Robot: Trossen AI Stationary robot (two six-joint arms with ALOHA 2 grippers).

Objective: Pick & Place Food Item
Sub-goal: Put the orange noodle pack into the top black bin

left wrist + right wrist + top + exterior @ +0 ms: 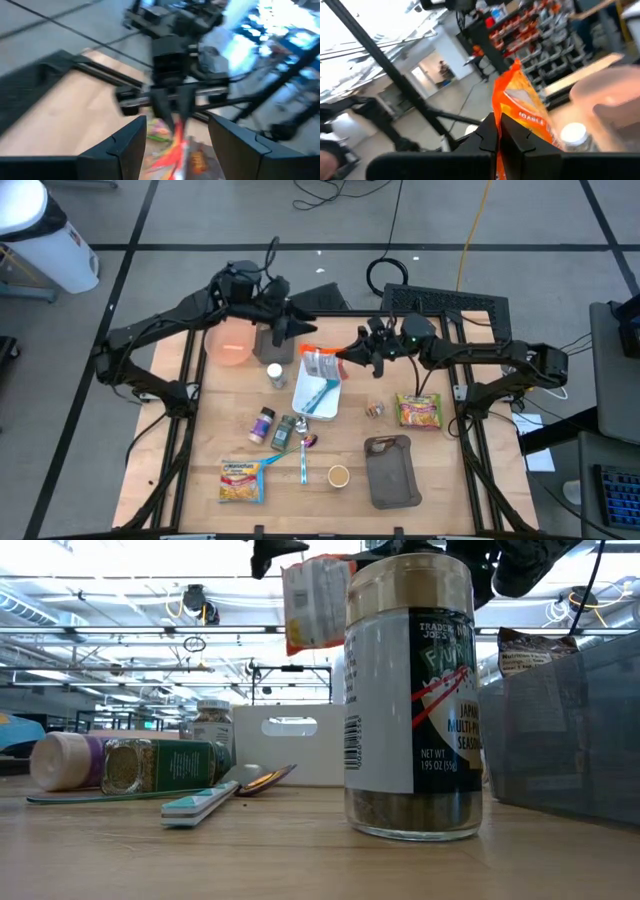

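An orange-and-white food packet (pixel 321 364) hangs in the air over the far end of a white tray (pixel 305 408), which holds a teal utensil. It also shows high up in the low view (pixel 315 602). My right gripper (pixel 346 355) reaches in from the table's right and is shut on the packet. My left gripper (pixel 306 330) stands open just beyond the packet on its far-left side. In the left wrist view its fingers (pixel 129 146) are spread wide, with the packet (pixel 175 147) past them. My right gripper pinches the packet's orange top edge (pixel 512 102) between its two shut fingers (pixel 490 132). It comes in about level from the table's right. The packet hangs below the fingers (pixel 172 107), lifted clear of the tray.
A pink bowl (pixel 231 341) and a white-capped bottle (pixel 275 373) stand at the far left. Spice jars (pixel 274 427) lie near the tray. Noodle packets (pixel 240 480) (pixel 418 410), a dark tray (pixel 390 472) and a tan-lidded seasoning jar are nearer.
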